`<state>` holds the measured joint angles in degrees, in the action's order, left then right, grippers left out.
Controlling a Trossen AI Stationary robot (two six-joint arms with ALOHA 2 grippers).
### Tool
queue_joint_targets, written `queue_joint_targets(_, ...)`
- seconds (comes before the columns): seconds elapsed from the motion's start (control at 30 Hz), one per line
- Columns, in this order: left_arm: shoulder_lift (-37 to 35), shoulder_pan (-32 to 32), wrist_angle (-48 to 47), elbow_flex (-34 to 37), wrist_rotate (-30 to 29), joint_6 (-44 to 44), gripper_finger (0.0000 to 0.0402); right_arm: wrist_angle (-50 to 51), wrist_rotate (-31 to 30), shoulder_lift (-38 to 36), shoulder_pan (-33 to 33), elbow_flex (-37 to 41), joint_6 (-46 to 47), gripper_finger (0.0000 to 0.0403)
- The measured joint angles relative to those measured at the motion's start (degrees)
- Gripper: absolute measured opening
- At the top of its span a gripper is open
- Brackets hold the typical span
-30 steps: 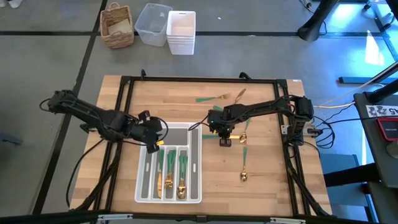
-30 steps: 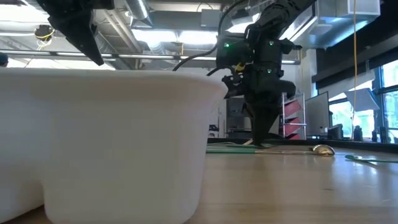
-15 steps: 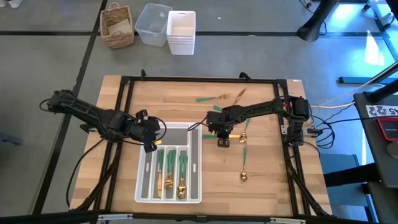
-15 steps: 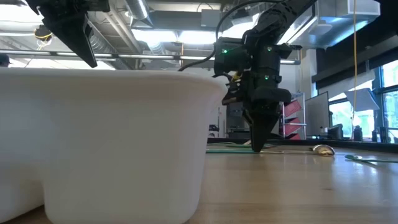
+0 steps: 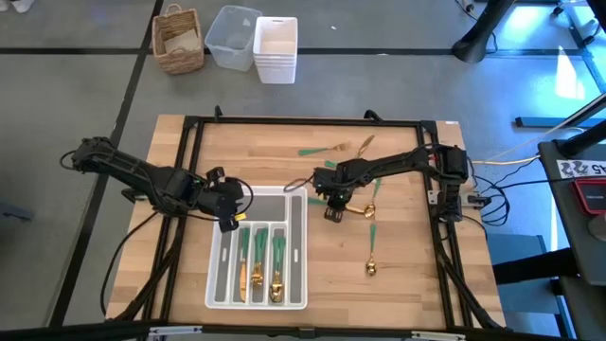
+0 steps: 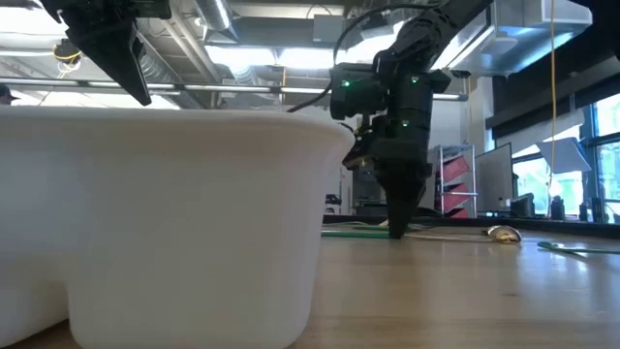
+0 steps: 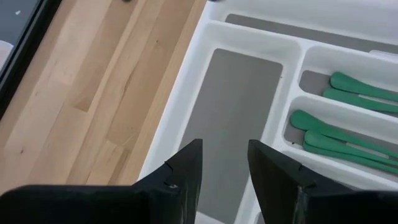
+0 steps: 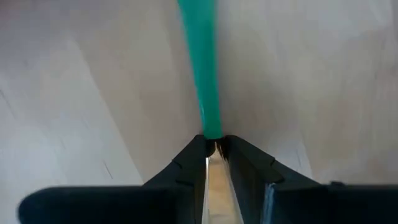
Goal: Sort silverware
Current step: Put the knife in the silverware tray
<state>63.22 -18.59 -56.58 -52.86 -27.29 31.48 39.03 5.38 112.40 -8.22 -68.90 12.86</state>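
Note:
A white organizer tray (image 5: pixel 214 275) lies near the table's front edge, with green-handled silverware (image 5: pixel 258 258) in its middle front compartments. One piece of silverware (image 5: pixel 356 207) lies flat on the wood to the right of the tray, its green handle (image 8: pixel 200 68) toward the tray. My right gripper (image 5: pixel 330 208) points straight down with its tips on the table and is shut on this piece. My left gripper (image 7: pixel 225 152) hangs open above the tray's bare back compartment (image 7: pixel 233 112), holding nothing. My right gripper pinches the piece between its two fingers where the green handle ends and the gold neck (image 8: pixel 216 163) begins. The fingers come from above, pointing down, and lie across the piece. The piece rests flat on the table.
More loose silverware lies on the wood: two or three pieces near the far edge (image 5: pixel 331 149), one (image 5: pixel 371 216) just right of my right gripper, and a spoon (image 5: pixel 372 267) nearer the front. A black frame rail (image 5: pixel 303 121) borders the table. A basket (image 5: pixel 178 40) and bins (image 5: pixel 275 49) stand beyond it.
My right gripper has come down until its tips are on the table. It has shifted a little toward the table's left edge and rolled about its own axis. The piece between its fingers has turned with it; the other silverware on the wood has stayed where it was.

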Motion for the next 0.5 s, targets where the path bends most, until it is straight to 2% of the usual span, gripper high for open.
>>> queue_joint_targets(0.5, 0.0, 0.0, 0.0, 0.0, -0.02, -0.23, 0.0123, -1.52, 5.17, 0.09, -2.28, 0.17, 21.52, 0.0074)
